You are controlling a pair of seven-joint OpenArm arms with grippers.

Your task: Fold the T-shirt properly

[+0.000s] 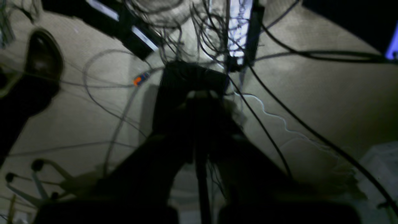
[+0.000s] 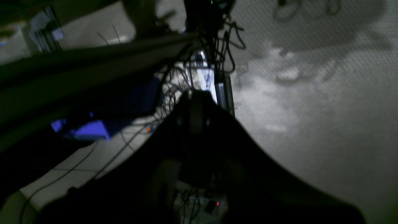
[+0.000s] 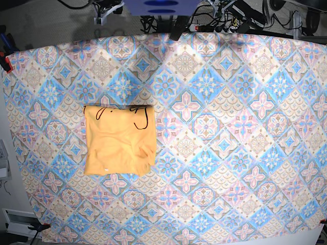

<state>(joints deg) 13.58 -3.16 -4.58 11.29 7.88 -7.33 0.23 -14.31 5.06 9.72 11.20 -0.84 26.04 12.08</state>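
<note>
The pale yellow-orange short-sleeved fabric T-shirt (image 3: 119, 139) lies as a compact, roughly square folded packet on the blue, pink and white diamond-patterned cloth (image 3: 230, 127) that covers the table, toward the side of the arm with the right wrist camera; a thin dark line of the neckline curls along its far edge. Neither arm shows in the overhead view, so the shirt is well away from both sets of fingers. The wrist cameras look out at a dim floor strewn with dark cables (image 1: 279, 102), and in each the left gripper (image 1: 199, 99) and the right gripper (image 2: 199, 102) are only black silhouettes; both are pressed fully together and hold nothing. The fold looks essentially done, though the near right corner puckers a little. The shirt should handle as light, soft and limp, sagging and unfolding if lifted by one point. Any tidying would best pinch through all layers at two corners of one edge, or simply press the rumpled corner flat.
</note>
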